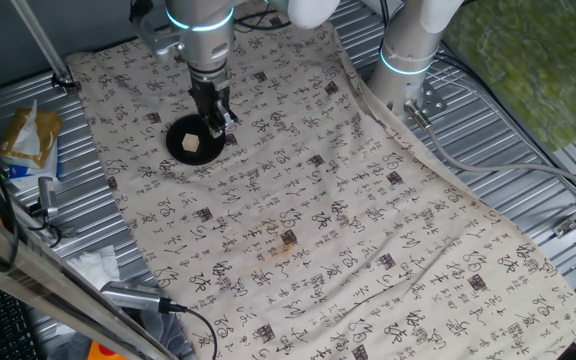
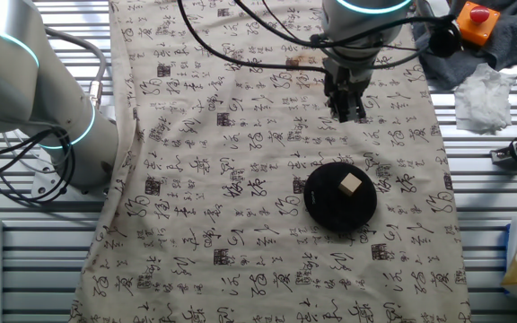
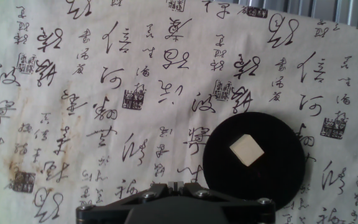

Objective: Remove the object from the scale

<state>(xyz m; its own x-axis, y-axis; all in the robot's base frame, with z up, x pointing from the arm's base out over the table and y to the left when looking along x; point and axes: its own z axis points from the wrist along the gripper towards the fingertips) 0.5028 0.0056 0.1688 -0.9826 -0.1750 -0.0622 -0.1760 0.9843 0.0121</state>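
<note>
The small tan block (image 1: 190,145) sits on the round black scale (image 1: 179,131), a little off its centre, on the printed cloth. Both also show in the other fixed view, block (image 2: 351,184) on scale (image 2: 323,203), and in the hand view, block (image 3: 247,150) on scale (image 3: 275,180) at lower right. My gripper (image 1: 215,124) hangs above the cloth just beside the scale's edge, apart from the block. Its fingers are closed together and hold nothing. It also shows in the other fixed view (image 2: 346,111) and at the bottom of the hand view (image 3: 174,184).
The cloth has a brownish stain (image 1: 286,240), also in the hand view (image 3: 17,165). A second arm's base (image 1: 408,55) stands at the cloth's far edge. A yellow packet (image 1: 28,135), tissues (image 2: 487,90) and cables lie on the ribbed metal table.
</note>
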